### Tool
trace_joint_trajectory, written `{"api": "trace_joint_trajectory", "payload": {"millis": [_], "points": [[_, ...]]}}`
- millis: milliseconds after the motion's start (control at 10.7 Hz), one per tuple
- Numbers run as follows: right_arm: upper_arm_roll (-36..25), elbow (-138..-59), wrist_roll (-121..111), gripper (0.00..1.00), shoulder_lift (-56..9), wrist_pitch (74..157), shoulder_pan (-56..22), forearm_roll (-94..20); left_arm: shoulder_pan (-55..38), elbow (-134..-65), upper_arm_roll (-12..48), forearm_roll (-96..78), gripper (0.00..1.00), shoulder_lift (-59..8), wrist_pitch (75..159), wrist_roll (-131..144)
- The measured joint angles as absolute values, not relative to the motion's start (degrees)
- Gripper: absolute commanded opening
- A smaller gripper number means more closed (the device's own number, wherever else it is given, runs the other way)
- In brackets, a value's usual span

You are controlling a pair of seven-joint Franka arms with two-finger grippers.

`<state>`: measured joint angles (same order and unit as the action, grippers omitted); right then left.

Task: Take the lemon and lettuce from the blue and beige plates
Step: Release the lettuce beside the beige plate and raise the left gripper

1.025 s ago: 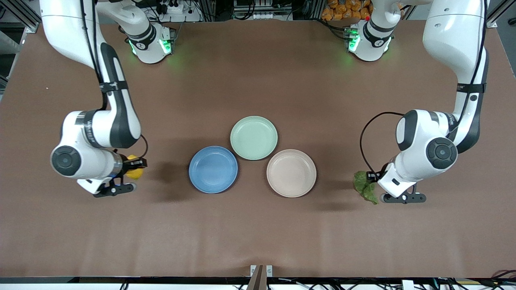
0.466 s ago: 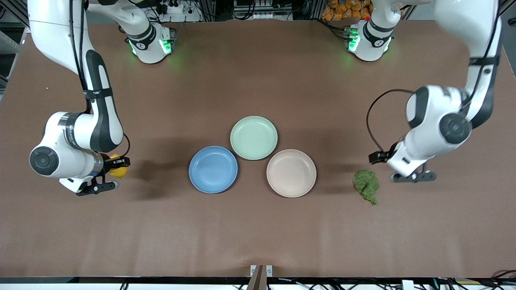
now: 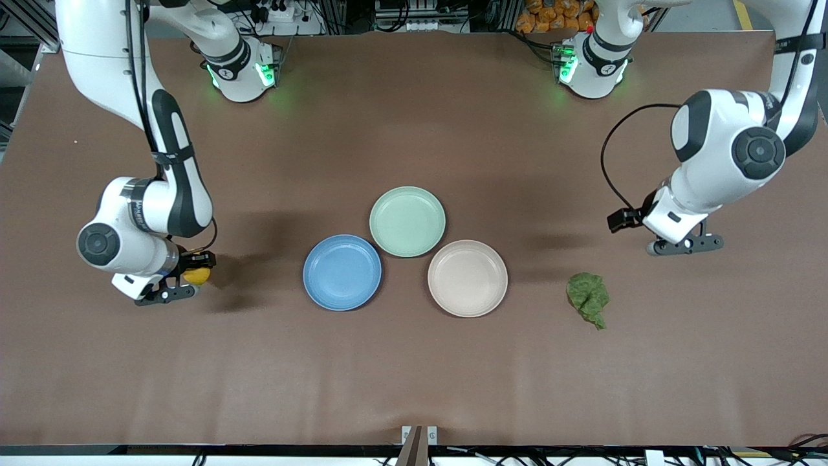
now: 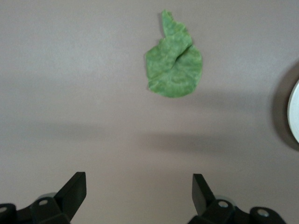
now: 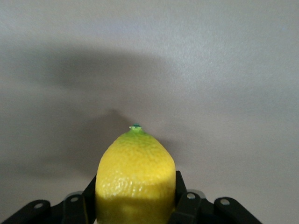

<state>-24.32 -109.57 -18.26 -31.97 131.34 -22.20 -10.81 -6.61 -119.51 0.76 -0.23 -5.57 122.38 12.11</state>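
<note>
While the lettuce (image 3: 587, 297) lies on the table beside the beige plate (image 3: 467, 277), the left gripper (image 3: 669, 234) hangs above bare cloth. Left wrist: fingers (image 4: 74, 189) spread wide, empty. Right wrist: right gripper (image 5: 135, 198) clamps the lemon (image 5: 135, 175).

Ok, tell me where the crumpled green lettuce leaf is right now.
The crumpled green lettuce leaf lies flat on the brown table, beside the beige plate toward the left arm's end; the open left gripper hangs above the table nearby.

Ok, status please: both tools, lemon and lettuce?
Right tool shut on lemon, over bare table. Left tool open, holding nothing. Lettuce flat on table beside beige plate. Nothing in the way.
</note>
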Motion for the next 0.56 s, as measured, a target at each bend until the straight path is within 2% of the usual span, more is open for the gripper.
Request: {"api": "trace_joint_trajectory", "payload": {"millis": [373, 466, 559], "points": [[-23.36, -114.24, -18.26, 0.3, -31.95, 138.12, -22.53, -10.92, -6.82, -119.07, 0.97, -0.23, 1.0, -2.04, 122.79, 11.82], [-22.84, -115.17, -18.26, 0.32, -31.96, 139.83, -22.58, -10.94, -6.88, -117.7, 1.15, -0.23, 1.0, -1.77, 122.9, 11.91], [-22.63, -115.79, -18.25, 0.41, -31.87, 140.9, -22.66, -10.93, -6.88, -115.71, 1.25, -0.23, 1.0, -1.6, 122.59, 12.02]]}}
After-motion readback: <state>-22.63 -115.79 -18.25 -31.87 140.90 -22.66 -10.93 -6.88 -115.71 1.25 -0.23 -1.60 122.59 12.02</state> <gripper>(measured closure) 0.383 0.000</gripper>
